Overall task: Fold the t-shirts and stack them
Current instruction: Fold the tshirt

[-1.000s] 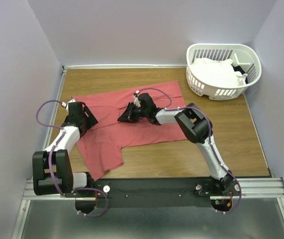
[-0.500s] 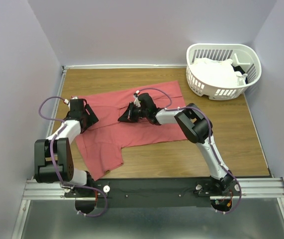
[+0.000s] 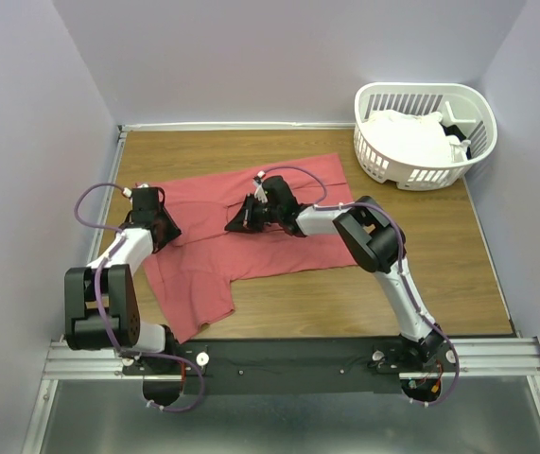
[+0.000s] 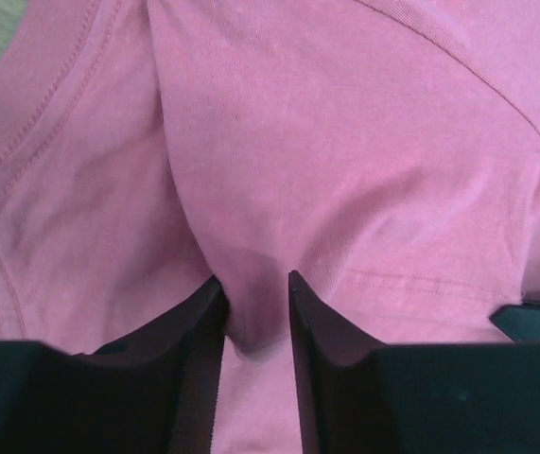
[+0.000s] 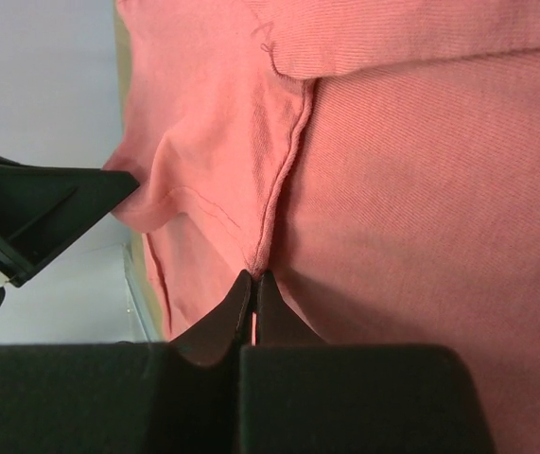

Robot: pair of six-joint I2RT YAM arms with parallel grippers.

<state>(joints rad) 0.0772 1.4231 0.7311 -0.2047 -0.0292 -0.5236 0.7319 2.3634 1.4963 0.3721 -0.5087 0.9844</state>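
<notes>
- One pinch made and another closing on one coral-red t-shirt (image 3: 284, 253), which lies rumpled on the desk (image 3: 440, 255), left of centre.
- Left jaws closing on a raised ridge of cloth near a sleeve seam. Thin bite, likely to slip out under a sideways pull.
- Right jaws clamped tight on a seam edge mid-shirt. They may hold one layer only, so a fold could drag crooked.
- Uneven lift between the arms risks bunching, not a clean crease.
- White t-shirts (image 3: 407, 132) sit in the laundry basket (image 3: 411, 177), far right.
</notes>
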